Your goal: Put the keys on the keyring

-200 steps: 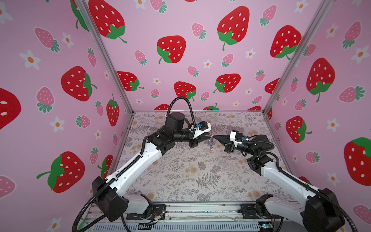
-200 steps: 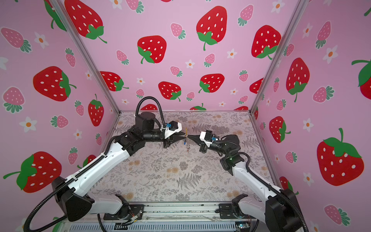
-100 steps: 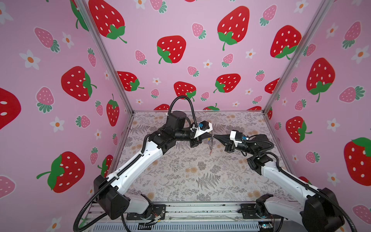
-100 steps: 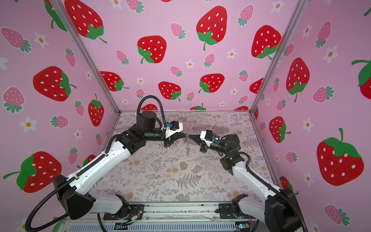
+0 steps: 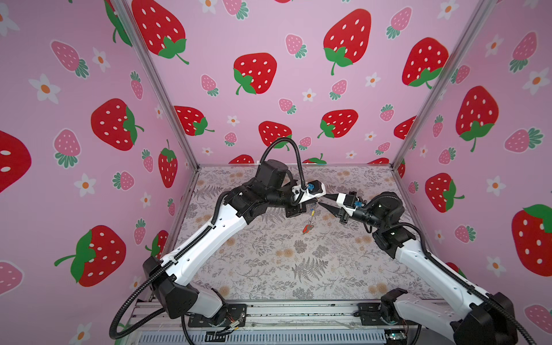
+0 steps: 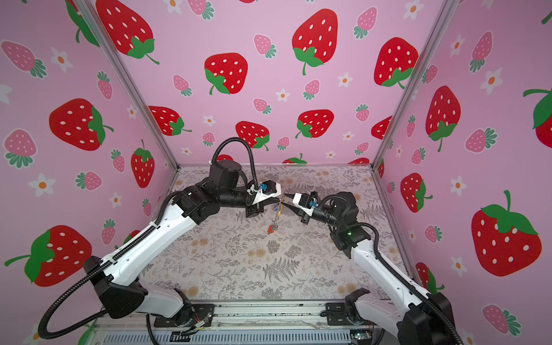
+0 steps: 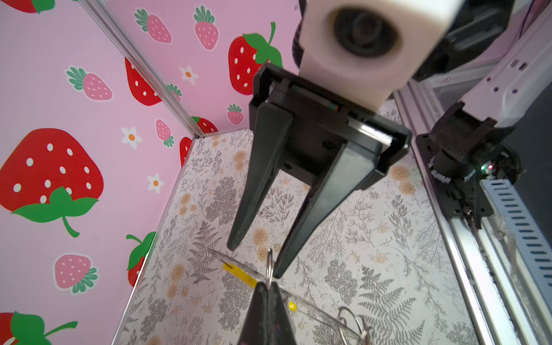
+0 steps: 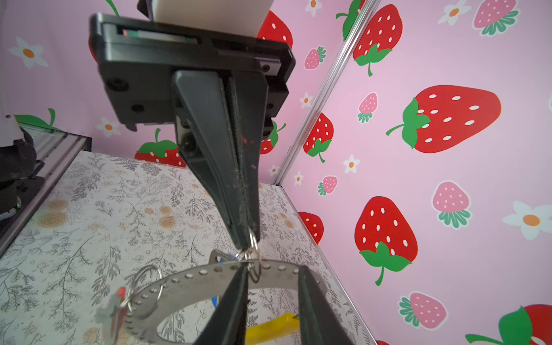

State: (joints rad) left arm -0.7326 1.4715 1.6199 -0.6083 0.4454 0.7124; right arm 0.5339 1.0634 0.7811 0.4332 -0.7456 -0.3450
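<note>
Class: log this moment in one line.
left claw shut on small ring | right claw open | keyring hanging, red key threaded

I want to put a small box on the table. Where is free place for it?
Free: the wide front of the table between the two arms, and the strip by the back wall. Crowded: mid-table, where the left gripper and right gripper meet and the keyring hangs.

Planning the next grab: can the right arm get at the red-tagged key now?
Probably yes: the red-tagged key hangs free under the keyring, right gripper open just above it, nothing between.
</note>
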